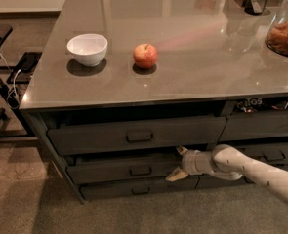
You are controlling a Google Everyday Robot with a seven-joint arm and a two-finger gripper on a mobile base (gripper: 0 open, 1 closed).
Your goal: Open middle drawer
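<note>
The middle drawer point(119, 168) is a wide dark-grey front with a small loop handle point(140, 170) at its centre, under the taller top drawer point(133, 135) and above the thin bottom drawer point(133, 191). A dark gap shows along its upper edge. My gripper point(177, 164) comes in from the right on a white arm point(251, 167) and sits at the right end of the middle drawer front, to the right of the handle. Its fingers are spread, one fingertip point(181, 151) at the drawer's upper edge and the other low at its lower edge. It holds nothing.
On the grey countertop point(192, 77) stand a white bowl point(87, 48) and a red apple point(145, 56). A jar of snacks point(284, 32) stands at the right edge. More drawers point(260, 126) fill the right column. Black stands and cables point(7, 77) are on the left floor.
</note>
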